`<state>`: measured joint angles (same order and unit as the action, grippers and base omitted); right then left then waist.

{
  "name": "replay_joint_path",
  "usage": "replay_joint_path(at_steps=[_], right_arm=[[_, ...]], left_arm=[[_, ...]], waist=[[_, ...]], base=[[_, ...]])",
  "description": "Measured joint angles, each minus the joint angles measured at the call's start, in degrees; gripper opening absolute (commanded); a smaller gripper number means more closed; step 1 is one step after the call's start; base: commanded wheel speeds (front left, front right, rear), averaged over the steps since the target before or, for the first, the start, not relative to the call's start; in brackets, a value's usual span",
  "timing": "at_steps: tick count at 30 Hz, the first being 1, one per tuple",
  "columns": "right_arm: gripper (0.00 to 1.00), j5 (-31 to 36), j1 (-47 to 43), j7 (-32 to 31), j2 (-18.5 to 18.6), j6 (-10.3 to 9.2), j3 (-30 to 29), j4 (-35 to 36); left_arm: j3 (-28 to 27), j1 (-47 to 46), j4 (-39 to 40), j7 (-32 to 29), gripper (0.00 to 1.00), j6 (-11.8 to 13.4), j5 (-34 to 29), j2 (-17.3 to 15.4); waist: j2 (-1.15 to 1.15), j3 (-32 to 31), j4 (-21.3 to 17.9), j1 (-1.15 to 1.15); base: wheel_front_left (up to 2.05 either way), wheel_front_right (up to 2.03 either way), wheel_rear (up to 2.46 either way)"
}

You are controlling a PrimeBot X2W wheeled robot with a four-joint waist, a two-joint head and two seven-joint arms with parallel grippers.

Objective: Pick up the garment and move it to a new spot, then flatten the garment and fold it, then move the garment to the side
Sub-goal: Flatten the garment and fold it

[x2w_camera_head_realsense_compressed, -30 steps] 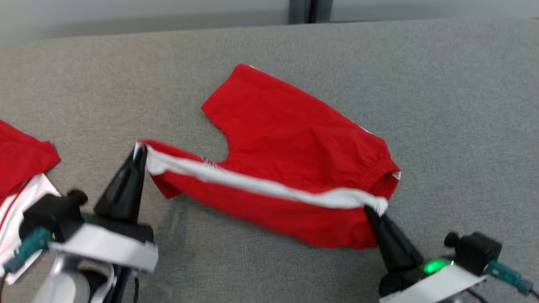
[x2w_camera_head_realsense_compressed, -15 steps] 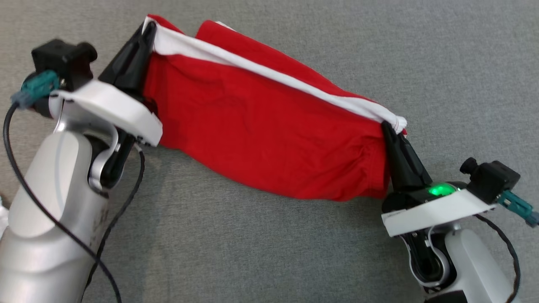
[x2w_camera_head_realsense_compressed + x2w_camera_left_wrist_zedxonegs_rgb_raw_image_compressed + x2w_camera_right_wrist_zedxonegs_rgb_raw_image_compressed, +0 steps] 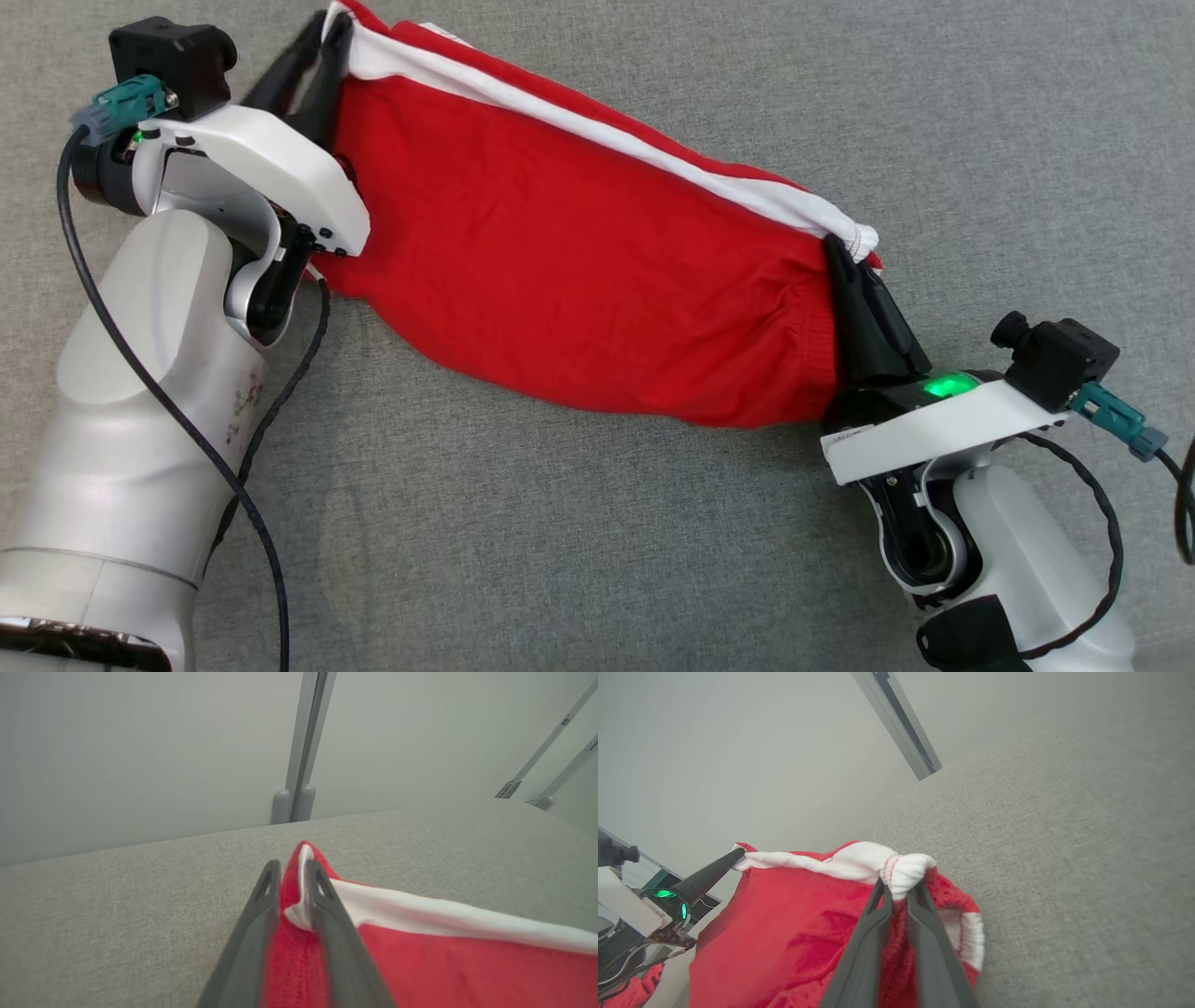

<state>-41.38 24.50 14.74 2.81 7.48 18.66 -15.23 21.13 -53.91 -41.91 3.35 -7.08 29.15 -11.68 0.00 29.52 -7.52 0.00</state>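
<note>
The garment (image 3: 579,252) is a pair of red shorts with a white side stripe, stretched between my two grippers over the grey surface. My left gripper (image 3: 322,37) is at the upper left, shut on the leg-hem corner. In the left wrist view, red and white cloth (image 3: 444,961) is pinched between the left gripper (image 3: 292,865) fingers. My right gripper (image 3: 836,252) is shut on the bunched waistband end. In the right wrist view, the right gripper (image 3: 901,889) holds a white knot of the garment (image 3: 784,933), and the left gripper (image 3: 733,858) shows at the far corner.
The grey cloth-covered surface (image 3: 597,541) spreads all round the garment. A pale wall with a grey post (image 3: 301,742) stands behind its far edge. Another piece of red cloth (image 3: 626,991) lies low at the left of the right wrist view.
The head camera has tipped down. Both grippers have carried the white-striped edge away from me over the rest of the garment, so the stripe now lies on the far side.
</note>
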Motion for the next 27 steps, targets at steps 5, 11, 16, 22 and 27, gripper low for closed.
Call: replay_joint_path(at_steps=[5,11,16,22,27], right_arm=[[1.0,3.0,-0.19,0.18,0.0,-0.01,-0.13,-0.63],[1.0,12.56,-2.54,0.25,-0.12,0.0,-3.49,1.14],[1.0,22.09,-5.72,0.42,-0.01,0.0,-8.94,5.17],[1.0,26.02,-8.81,-0.65,-0.04,0.0,-12.98,9.58],[1.0,27.22,-12.11,-2.3,-0.05,0.0,-16.38,12.91]], left_arm=[[1.41,-0.88,-2.57,6.62,1.0,-0.2,0.57,0.3],[1.6,2.59,-0.64,11.09,1.0,-0.38,0.64,-0.68],[-3.43,10.93,11.46,11.57,1.0,2.89,-2.22,-2.16],[-6.8,22.48,22.31,11.57,1.0,5.24,-5.0,-3.27],[-6.99,29.35,26.77,11.57,1.0,6.54,-6.04,-3.9]], waist=[[0.0,-0.54,0.48,0.0],[0.0,-2.28,1.32,0.0],[0.0,-4.28,2.45,0.0],[0.0,-6.4,3.18,0.0],[0.0,-7.84,3.66,0.0]], base=[[0.0,0.0,0.0],[0.0,0.0,0.0],[0.0,0.0,0.0],[0.0,0.0,0.0],[0.0,0.0,0.0]])
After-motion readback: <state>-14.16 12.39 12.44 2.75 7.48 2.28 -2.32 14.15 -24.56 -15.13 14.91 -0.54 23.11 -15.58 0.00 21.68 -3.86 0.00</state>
